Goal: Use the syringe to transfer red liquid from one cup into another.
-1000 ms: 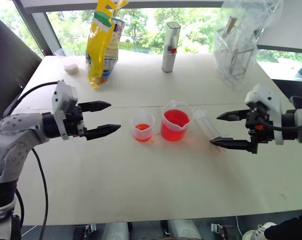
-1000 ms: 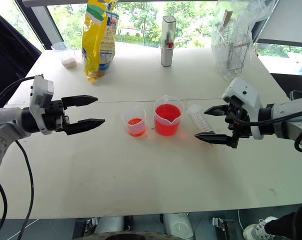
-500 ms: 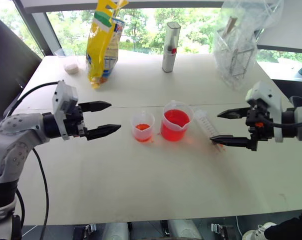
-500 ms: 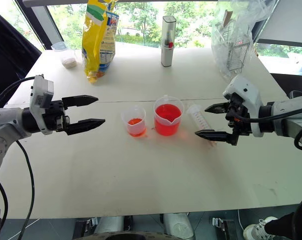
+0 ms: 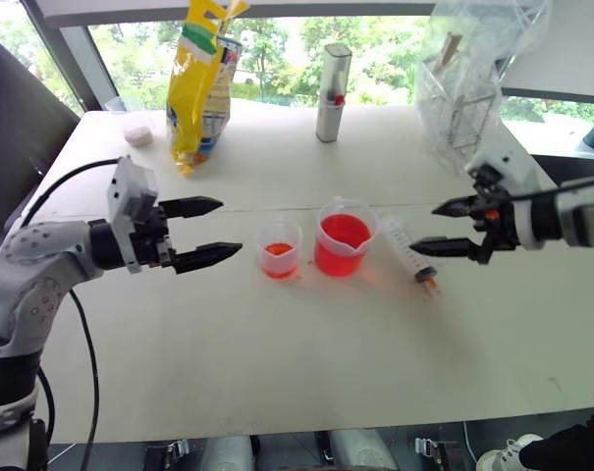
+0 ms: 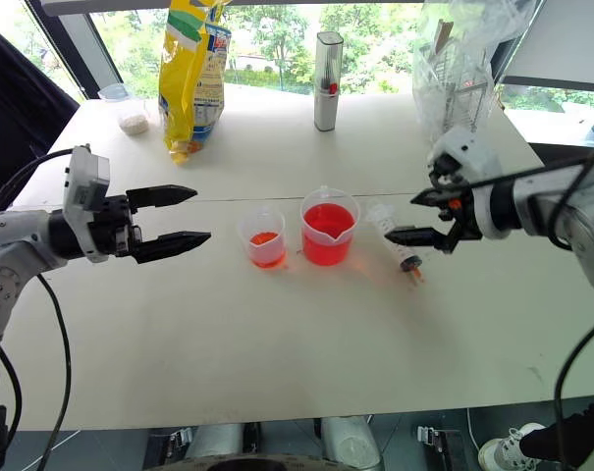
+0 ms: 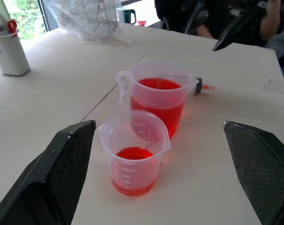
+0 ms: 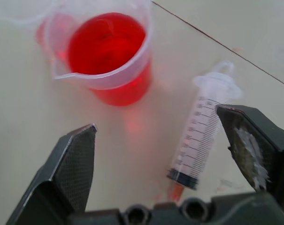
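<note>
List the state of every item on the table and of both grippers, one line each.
Large clear plastic beaker: upright, over half full of red liquid.
Small clear plastic cup: upright, shallow red liquid.
Clear plastic syringe: lying flat, unheld.
Left gripper: open, empty.
Right gripper: open, above the syringe.

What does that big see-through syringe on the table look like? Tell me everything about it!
The large clear plastic syringe lies flat on the pale table, just beside the larger clear beaker of red liquid without touching it. Its barrel has black printed marks, a dark plunger seal sits near the red-stained tip, and a ring-shaped plunger end points towards the window. It looks empty. Nothing holds it: the right tool hangs open just above it.
</note>
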Available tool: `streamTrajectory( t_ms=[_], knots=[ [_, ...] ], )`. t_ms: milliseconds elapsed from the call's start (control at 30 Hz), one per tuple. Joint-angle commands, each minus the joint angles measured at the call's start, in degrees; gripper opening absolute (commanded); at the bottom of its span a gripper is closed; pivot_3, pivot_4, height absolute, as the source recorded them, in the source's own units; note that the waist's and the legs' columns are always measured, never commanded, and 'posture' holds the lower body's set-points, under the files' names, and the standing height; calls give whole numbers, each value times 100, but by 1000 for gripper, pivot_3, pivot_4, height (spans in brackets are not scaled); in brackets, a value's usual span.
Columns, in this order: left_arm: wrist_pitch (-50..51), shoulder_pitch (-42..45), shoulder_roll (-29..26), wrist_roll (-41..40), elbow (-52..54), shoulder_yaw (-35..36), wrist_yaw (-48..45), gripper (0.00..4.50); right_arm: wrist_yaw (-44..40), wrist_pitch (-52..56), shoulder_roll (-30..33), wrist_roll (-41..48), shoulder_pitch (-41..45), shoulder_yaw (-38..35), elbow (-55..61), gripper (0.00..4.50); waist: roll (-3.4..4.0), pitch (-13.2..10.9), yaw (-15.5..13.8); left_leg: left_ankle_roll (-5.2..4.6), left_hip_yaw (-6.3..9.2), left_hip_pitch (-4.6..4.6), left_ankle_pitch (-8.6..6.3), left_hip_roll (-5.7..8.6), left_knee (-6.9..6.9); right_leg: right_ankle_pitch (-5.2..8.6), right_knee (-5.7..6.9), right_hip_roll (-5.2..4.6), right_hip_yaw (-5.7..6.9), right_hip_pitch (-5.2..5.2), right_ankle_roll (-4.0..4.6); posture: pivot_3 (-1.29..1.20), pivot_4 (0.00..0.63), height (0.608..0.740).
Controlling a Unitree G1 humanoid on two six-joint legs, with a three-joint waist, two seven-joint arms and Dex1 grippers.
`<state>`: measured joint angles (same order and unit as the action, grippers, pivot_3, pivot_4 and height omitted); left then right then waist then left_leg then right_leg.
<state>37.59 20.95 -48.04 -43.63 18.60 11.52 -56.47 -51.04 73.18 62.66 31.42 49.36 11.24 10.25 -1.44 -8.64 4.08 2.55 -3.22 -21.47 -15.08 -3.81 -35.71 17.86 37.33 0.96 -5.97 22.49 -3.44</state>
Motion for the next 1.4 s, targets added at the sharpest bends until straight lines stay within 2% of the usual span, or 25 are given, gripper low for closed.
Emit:
streamTrajectory(
  t_ms=[33,167,300,567,800,900,1033,1067,1267,1400],
  knots=[
    [-190,72,48,120,92,-22,40,4500,292,507,-474,-519,704,669,-916,4436,-1,0,-11,0,1,-3,0,0,0,0,0,1,0,3,0,0,150,740],
    [-283,56,97,241,128,-88,74,4500,547,695,-1162,-1005,1390,1163,-2206,4436,1,1,-21,0,-6,-20,0,2,3,-9,3,3,-2,20,-16,0,150,740],
    [-315,-16,154,274,228,-64,168,4500,713,716,-1800,-1353,1856,1345,-3436,4436,2,2,-22,0,-3,-43,0,1,-1,-11,14,4,1,41,-20,0,150,740],
    [-364,-167,225,347,409,-27,340,4500,501,-3,-2456,-2055,2015,1871,-4750,4436,4,5,-13,-1,6,-77,-1,2,-23,-13,29,14,7,65,-20,0,150,740],
    [-386,-232,215,342,496,-10,457,4500,400,-409,-2889,-2492,2020,1881,-5386,4436,4,5,-4,-1,10,-70,-1,7,-42,-13,66,24,7,69,-20,0,150,740],
    [-405,-249,204,358,513,4,484,4500,347,-475,-2997,-2620,1991,1850,-5508,3556,2,6,1,-1,12,-63,0,6,-45,-14,71,27,7,66,-18,0,150,740],
    [-426,-205,196,384,473,4,498,4500,274,-516,-3006,-2767,1918,1814,-5523,1508,-1,9,3,-1,12,-60,0,6,-45,-14,73,28,6,64,-18,0,150,740],
    [-435,-179,200,395,457,-9,502,4500,265,-489,-2985,-2786,1901,1786,-5492,1371,-1,9,2,-1,12,-60,0,6,-45,-14,73,28,7,64,-18,0,150,740],
    [-472,188,284,473,191,-149,448,4500,505,-200,-2585,-2784,1713,1235,-4600,1370,0,8,-21,-1,15,-65,0,8,-45,-14,73,26,9,65,-18,0,150,740],
    [-457,670,385,469,-207,-215,338,4500,1084,-281,-2257,-2648,1375,33,-3131,1370,2,7,-30,-1,18,-79,0,10,-43,-14,69,24,15,74,-18,0,150,740]
  ],
)
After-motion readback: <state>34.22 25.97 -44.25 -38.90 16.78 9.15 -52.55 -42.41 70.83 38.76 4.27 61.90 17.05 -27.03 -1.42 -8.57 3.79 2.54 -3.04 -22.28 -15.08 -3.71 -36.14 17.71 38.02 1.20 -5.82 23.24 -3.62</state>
